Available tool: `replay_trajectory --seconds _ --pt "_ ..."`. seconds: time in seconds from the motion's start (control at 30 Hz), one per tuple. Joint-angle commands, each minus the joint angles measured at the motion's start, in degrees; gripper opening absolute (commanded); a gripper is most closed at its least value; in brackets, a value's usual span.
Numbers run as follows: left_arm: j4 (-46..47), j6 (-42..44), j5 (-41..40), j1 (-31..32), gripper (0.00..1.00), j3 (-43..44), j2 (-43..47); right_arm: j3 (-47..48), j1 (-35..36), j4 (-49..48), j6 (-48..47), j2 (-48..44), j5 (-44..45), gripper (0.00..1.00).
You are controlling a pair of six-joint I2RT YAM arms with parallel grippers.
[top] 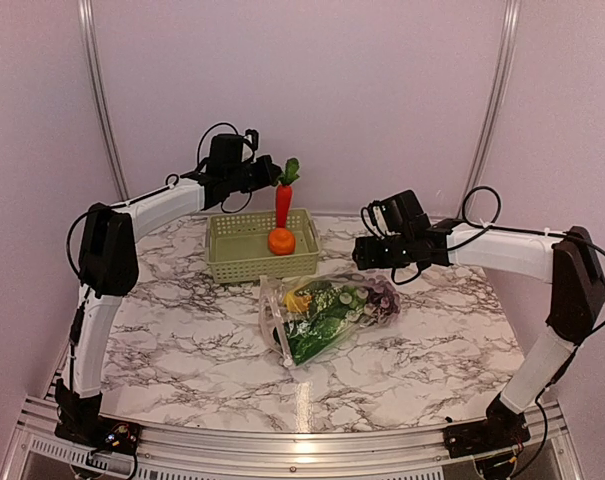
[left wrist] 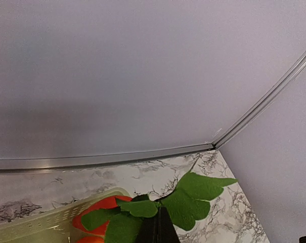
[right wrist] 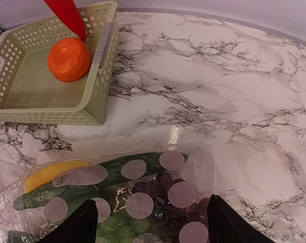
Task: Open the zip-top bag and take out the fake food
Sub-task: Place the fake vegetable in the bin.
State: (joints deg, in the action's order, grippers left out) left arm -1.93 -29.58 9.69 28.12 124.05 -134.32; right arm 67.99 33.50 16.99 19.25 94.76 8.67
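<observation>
The left tool (left wrist: pixel 157 225) is pinched shut on the green leaves (top: pixel 290 170) of a carrot (top: pixel 283 203). The carrot hangs straight down below this tool, over a pale green basket (top: pixel 244 262). The carrot's tip reaches an orange (top: pixel 281 241) lying inside the basket, but I cannot tell whether the two touch. The right tool (right wrist: pixel 153 202) stands wide, with its two fingers (right wrist: pixel 79 228) spread apart and nothing held between them. Directly beneath this tool, on the marble bench (top: pixel 182 340), lies the zip-top bag (top: pixel 327 310), clear and crinkled with pale round spots. Its near end lies well below the spread fingers, which do not touch the plastic. Inside the bag, a purple grape bunch (right wrist: pixel 163 190) lies right under the right tool. A cucumber (right wrist: pixel 36 198) and a yellow piece (right wrist: pixel 46 174) lie farther out to its left. The basket sits ahead of the right tool and to its left, just beyond the bag and apart from it.
</observation>
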Motion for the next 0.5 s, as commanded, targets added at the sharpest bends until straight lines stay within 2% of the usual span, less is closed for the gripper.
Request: replay_trajectory --seconds 0.0,0.1,0.47 --pt "-0.2 -0.6 1.0 -0.4 0.0 2.8 -0.1 0.7 -0.5 -0.2 0.3 -0.4 -0.1 0.72" --pt "-1.0 -0.4 0.9 -0.6 0.0 1.0 0.5 0.7 -0.5 -0.3 0.4 -0.3 -0.2 0.72" --pt "-3.0 0.2 -1.8 -4.8 0.0 -16.8 7.0 0.7 -0.5 -0.6 0.4 0.5 -1.7 0.72"
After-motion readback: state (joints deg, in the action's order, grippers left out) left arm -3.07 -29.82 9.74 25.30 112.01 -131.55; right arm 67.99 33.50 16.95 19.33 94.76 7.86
